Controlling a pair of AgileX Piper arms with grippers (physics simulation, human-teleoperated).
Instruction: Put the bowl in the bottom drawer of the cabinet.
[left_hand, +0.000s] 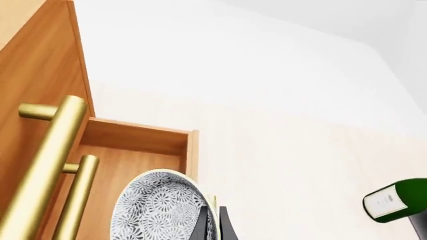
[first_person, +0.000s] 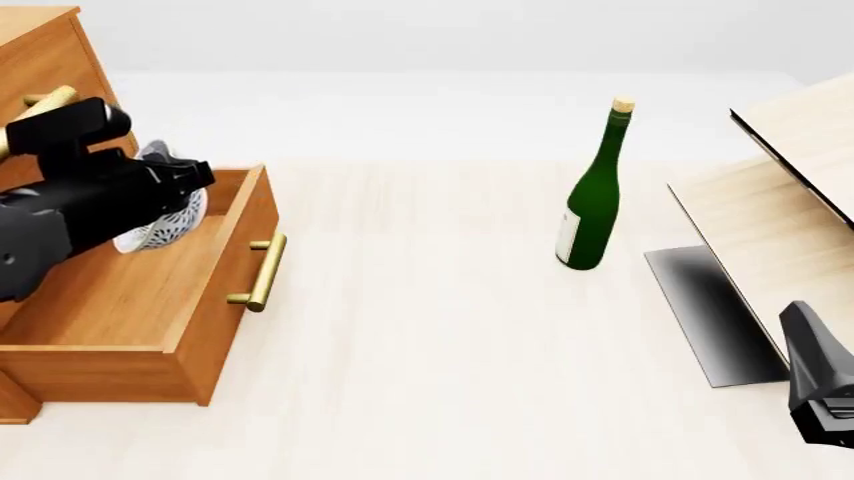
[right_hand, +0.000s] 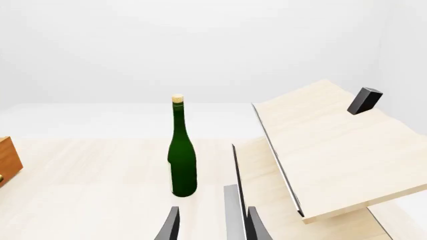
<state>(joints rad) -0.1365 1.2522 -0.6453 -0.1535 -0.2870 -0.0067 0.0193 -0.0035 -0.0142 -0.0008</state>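
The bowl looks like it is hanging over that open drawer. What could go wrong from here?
The left gripper pinches only the rim of the bowl, tilted on edge above the bottom drawer. Let go like this, it might drop, roll or tip. The cabinet stands close, with brass handles beside the bowl, so the arm might knock against them.

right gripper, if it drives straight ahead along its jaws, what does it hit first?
Probably the tall green glass wine bottle, standing slightly off the centre line of the right gripper. The pale wood structure's dark panel edge sits close on the other side; depth is unclear.
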